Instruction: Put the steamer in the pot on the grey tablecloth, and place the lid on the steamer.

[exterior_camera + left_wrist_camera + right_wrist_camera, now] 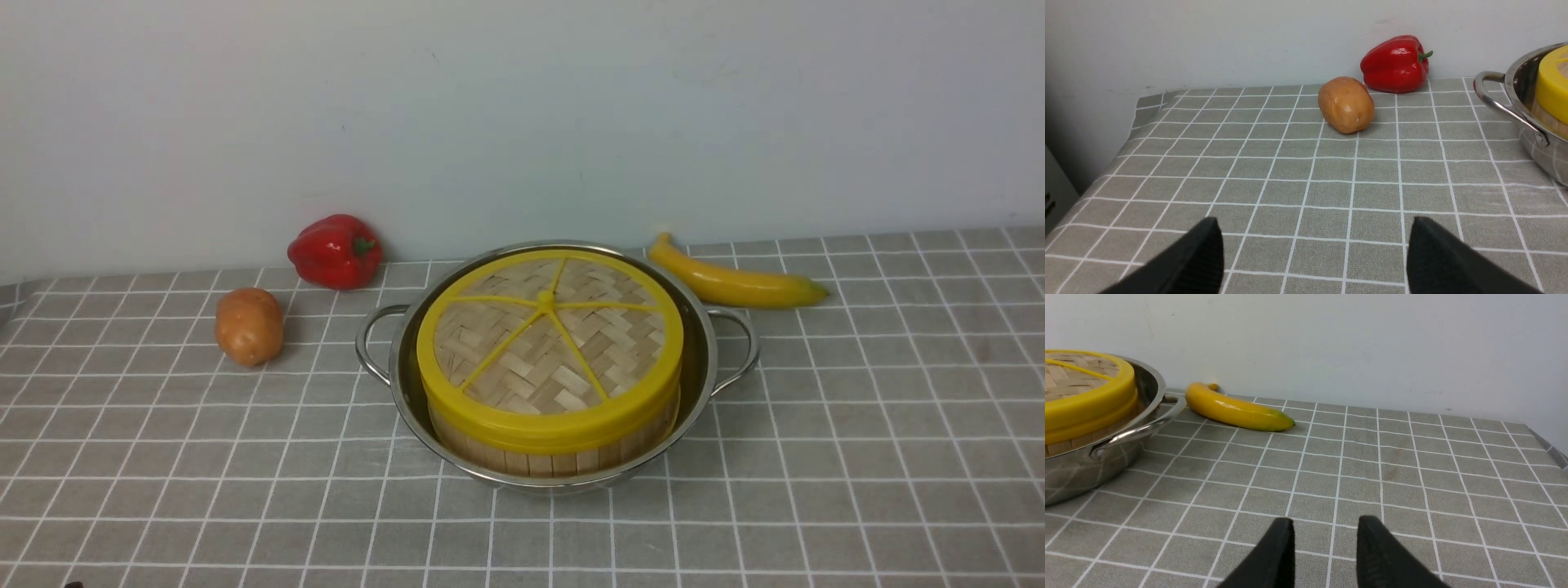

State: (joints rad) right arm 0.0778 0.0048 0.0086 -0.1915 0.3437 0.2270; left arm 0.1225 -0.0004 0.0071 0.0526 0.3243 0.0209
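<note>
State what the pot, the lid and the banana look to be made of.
Pot: polished steel, apparently; it mirrors the cloth's grid.
Lid: woven bamboo strips inside a glossy yellow rim, likely plastic.
Banana: probably plastic; smooth, even shine.

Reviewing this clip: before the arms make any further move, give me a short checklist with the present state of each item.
1. Pot on the grey tablecloth: ok.
2. Steamer seated inside the pot: ok.
3. Lid on the steamer, flush all round: the side away from the camera cannot be judged, cannot tell.
4. Left gripper jaws open, holding nothing: ok.
5. Right gripper jaws apart, holding nothing: ok.
6. Potato, pepper, banana apart from the pot: ok.
</note>
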